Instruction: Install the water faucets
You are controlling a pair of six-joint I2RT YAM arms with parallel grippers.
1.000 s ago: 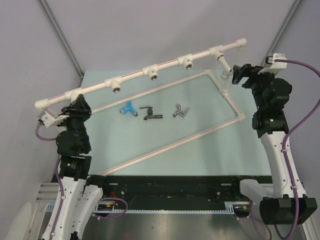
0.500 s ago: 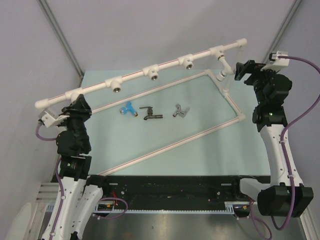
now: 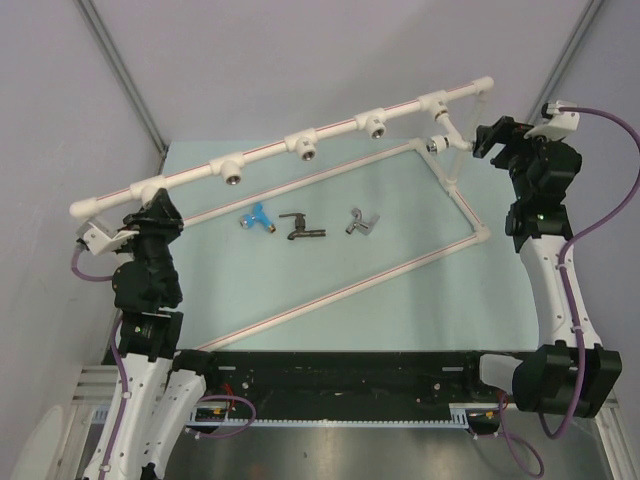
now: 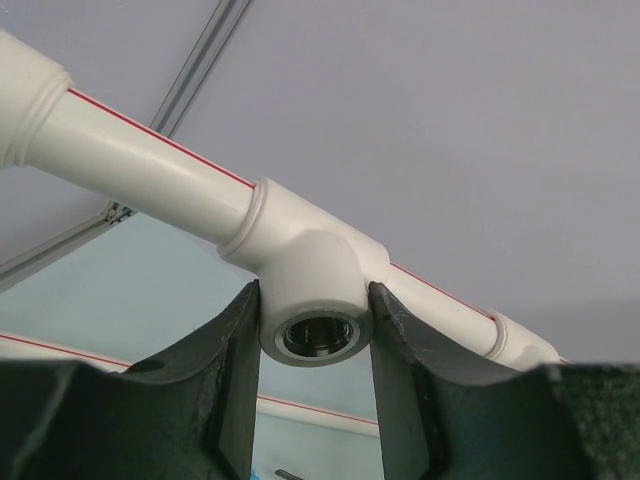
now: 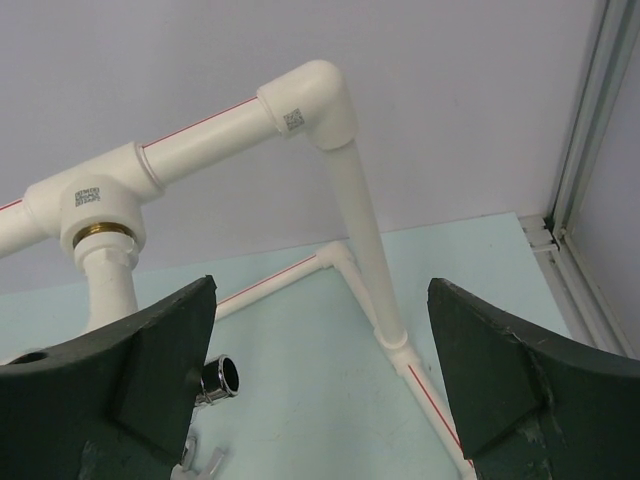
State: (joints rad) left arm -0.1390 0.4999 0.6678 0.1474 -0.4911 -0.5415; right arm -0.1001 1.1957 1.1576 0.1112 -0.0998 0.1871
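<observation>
Top view: the left gripper (image 3: 157, 205) sits at the left end of a raised white plastic pipe rail (image 3: 270, 150), close to the left edge of the teal table (image 3: 400, 310). The right gripper (image 3: 488, 136) hangs at the far right corner, just beside the angled white pipe branch (image 3: 447, 125) screwed under the rail. A blue lever faucet (image 3: 258, 217), a dark brown-black faucet (image 3: 300, 228) and a silver-grey faucet (image 3: 360, 222) lie loose mid-table inside the white pipe base frame (image 3: 340, 291), with open surface around them.

Left wrist: the black fingers (image 4: 235, 390) are clamped on both sides of a white tee fitting (image 4: 315, 270) whose threaded socket is empty.

Right wrist: the jaws stand wide apart on nothing. The angled white pipe branch is near the left finger, and the white pipe elbow (image 5: 312, 98) lies beyond the gap.
</observation>
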